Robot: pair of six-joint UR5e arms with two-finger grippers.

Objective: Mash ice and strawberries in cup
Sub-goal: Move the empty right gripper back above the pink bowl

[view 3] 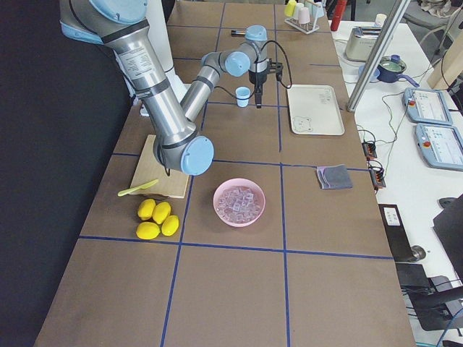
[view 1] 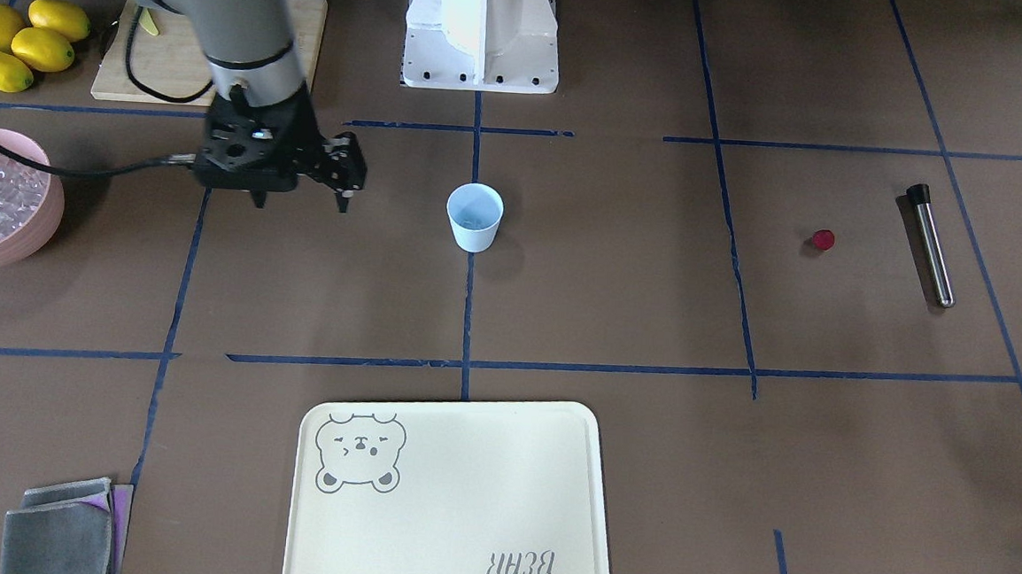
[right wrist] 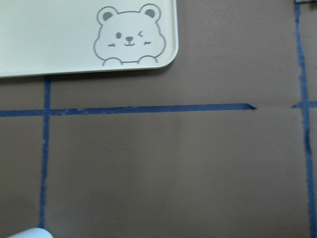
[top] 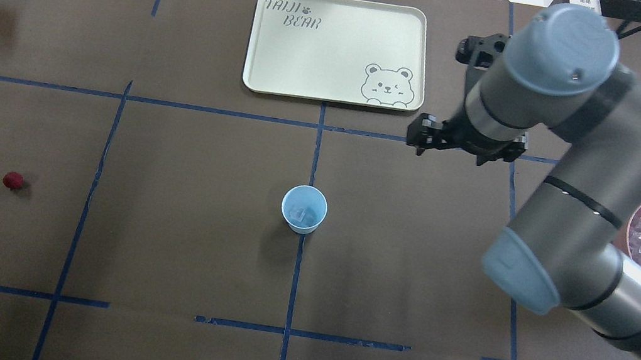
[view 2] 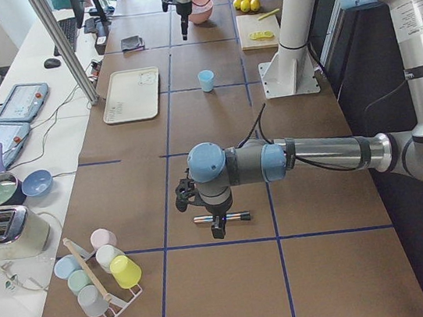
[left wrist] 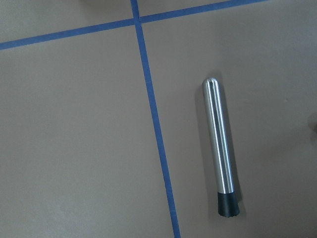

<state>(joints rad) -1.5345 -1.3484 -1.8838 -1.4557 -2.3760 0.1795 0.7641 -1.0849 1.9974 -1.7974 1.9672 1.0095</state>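
Down inside the cup [top: 304, 209] (small, pale-blue, tapered tumbler) sits some clear glassy ice [top: 301, 213]. Well off to the cup's left, robot-wise, lies the strawberry [top: 12, 180], a tiny red blob. The right gripper [view 1: 300, 205] hangs near the cup's right side, fingers spread; the left gripper, can't tell if it's spread or not.

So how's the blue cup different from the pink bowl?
The cup is pale blue, small and narrow; the bowl is pink and much wider. The cup holds barely any ice; the bowl is full of it. The cup stands mid-table, the bowl far to the robot's right. Both stand upright and open.
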